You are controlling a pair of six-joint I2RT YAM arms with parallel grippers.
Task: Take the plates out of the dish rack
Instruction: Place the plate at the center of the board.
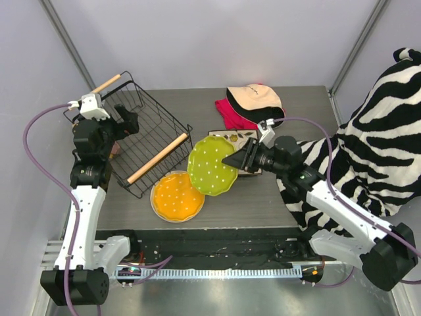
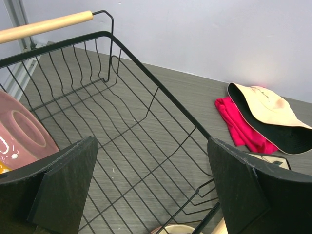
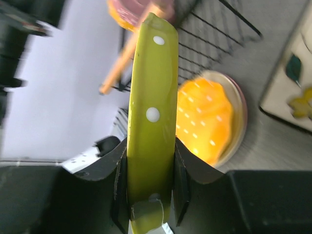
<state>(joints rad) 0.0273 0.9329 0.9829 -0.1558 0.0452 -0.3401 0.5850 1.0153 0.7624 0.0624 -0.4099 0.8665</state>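
Observation:
The black wire dish rack (image 1: 148, 131) stands at the left with its wooden handles. My left gripper (image 1: 128, 122) hangs open over it, and the left wrist view shows bare wire floor between the fingers (image 2: 68, 185). A pink plate (image 2: 19, 136) leans inside the rack at that view's left edge. My right gripper (image 1: 240, 160) is shut on the rim of a green dotted plate (image 1: 212, 164), held tilted above the table; its edge (image 3: 151, 97) is clamped between both pads. An orange plate (image 1: 177, 196) lies on a pale plate in front of the rack. The square flowered plate (image 1: 240, 139) lies partly hidden under the green one.
A cream-and-black cap (image 1: 255, 99) lies on a red cloth (image 1: 231, 117) at the back of the table. A zebra-striped fabric (image 1: 378, 138) covers the right side, behind my right arm. The rack's near wooden handle (image 1: 158, 158) lies close to the green plate.

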